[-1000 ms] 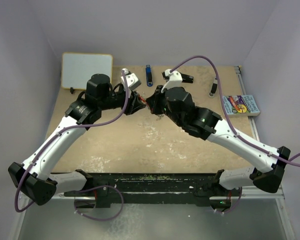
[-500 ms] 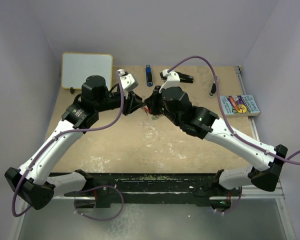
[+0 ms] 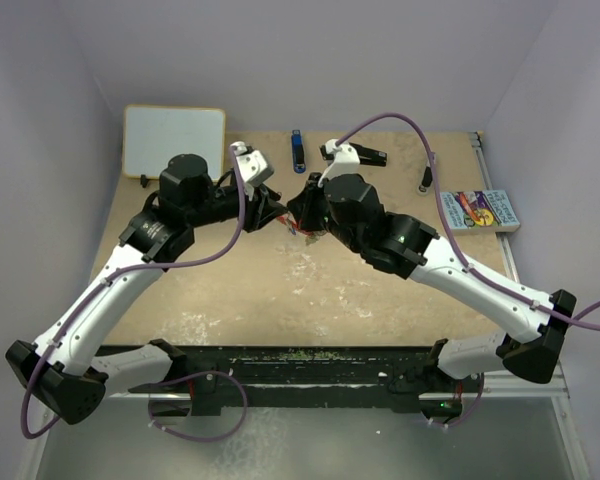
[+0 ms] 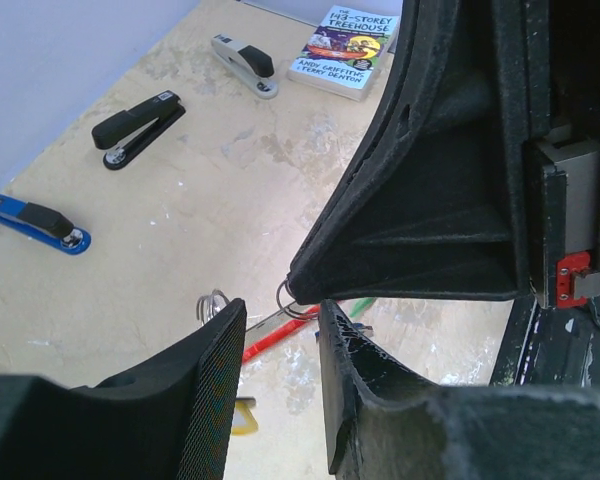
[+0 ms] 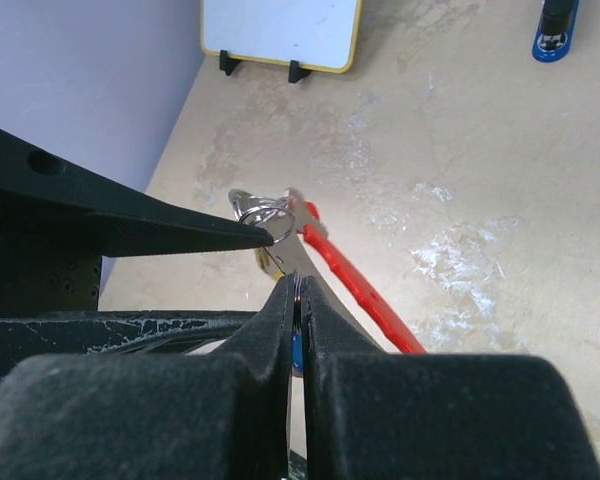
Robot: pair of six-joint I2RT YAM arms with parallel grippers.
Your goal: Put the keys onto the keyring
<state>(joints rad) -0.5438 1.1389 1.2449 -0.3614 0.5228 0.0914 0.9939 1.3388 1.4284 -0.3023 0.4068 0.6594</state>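
Since the earlier frames the left arm has moved only a little, while the right arm has barely shifted. The two grippers still meet nose to nose above the middle of the sandy, scuffed tabletop (image 3: pixel 280 290).

The right gripper (image 5: pixel 296 290) is pinched fully together, with a thin edge of silvery wire caught between its pads. It holds the keyring (image 5: pixel 352 283), a long, straight red strip joined to a silvery metal ring, which hangs just beyond and below its tip. Whether the strip touches the tabletop cannot be told.

The left gripper (image 4: pixel 280 312) stands narrowly parted with nothing between its fingers. One fingertip (image 5: pixel 240 232) reaches the silvery ring right in front of the right gripper's tip. A small yellow-tagged key (image 4: pixel 243 415) sits just under the left gripper, close beside the red strip.

Well beyond the left gripper lie a black stapler (image 4: pixel 140 122), a blue-and-black stapler, a white stapler with a dark top (image 4: pixel 245 65) and a paperback book (image 4: pixel 345 38). Far ahead of the right gripper stands a yellow-framed whiteboard (image 5: pixel 280 25).
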